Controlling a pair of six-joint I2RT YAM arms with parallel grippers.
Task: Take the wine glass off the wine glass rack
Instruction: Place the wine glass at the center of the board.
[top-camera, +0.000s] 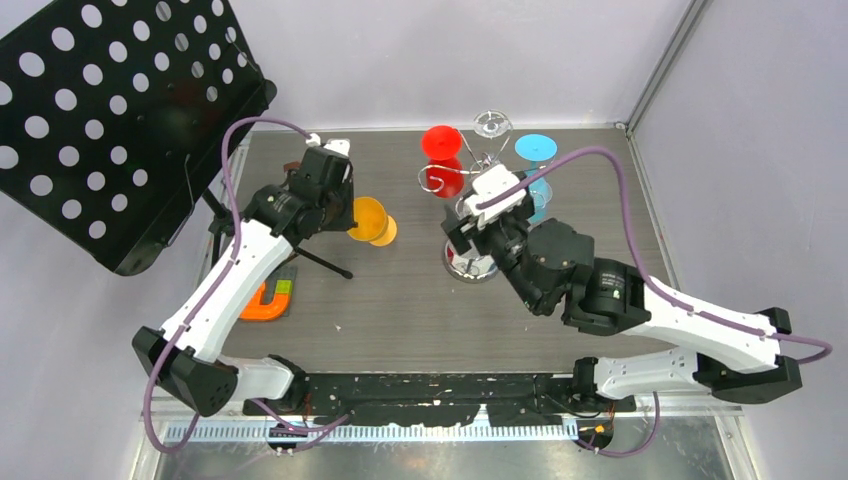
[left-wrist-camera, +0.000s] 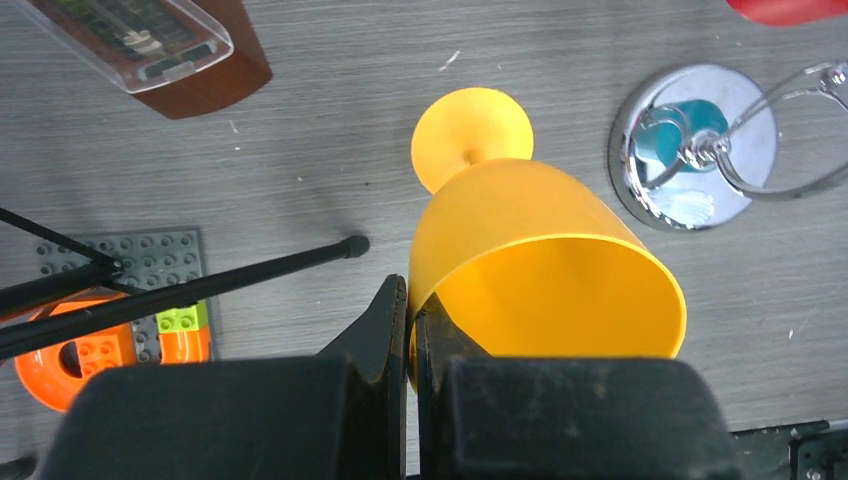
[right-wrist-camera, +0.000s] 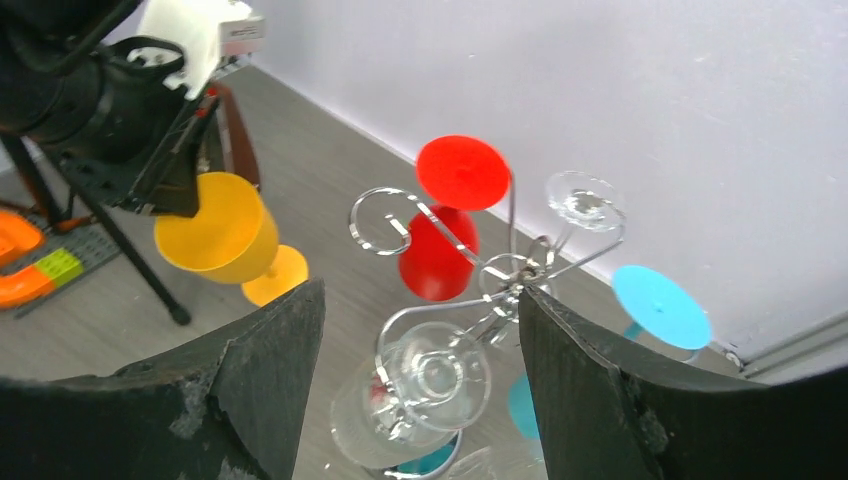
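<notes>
The chrome wine glass rack (top-camera: 478, 178) stands at the back middle of the table; its mirrored base (left-wrist-camera: 690, 150) shows in the left wrist view. Hanging upside down on it are a red glass (right-wrist-camera: 438, 256), a blue glass (right-wrist-camera: 660, 305) and two clear glasses (right-wrist-camera: 425, 390), (right-wrist-camera: 585, 200). My right gripper (right-wrist-camera: 420, 295) is open above the rack, its jaws on either side of the nearer clear glass, not touching it. My left gripper (left-wrist-camera: 412, 300) is shut on the rim of an orange wine glass (left-wrist-camera: 530, 250), held tilted over the table left of the rack (top-camera: 372, 220).
A black perforated music stand (top-camera: 120, 110) fills the back left; its tripod leg (left-wrist-camera: 200, 285) crosses the table near the left arm. An orange toy block piece on a grey studded plate (left-wrist-camera: 110, 330) lies near it. A clear case on a brown block (left-wrist-camera: 150, 45) lies beyond.
</notes>
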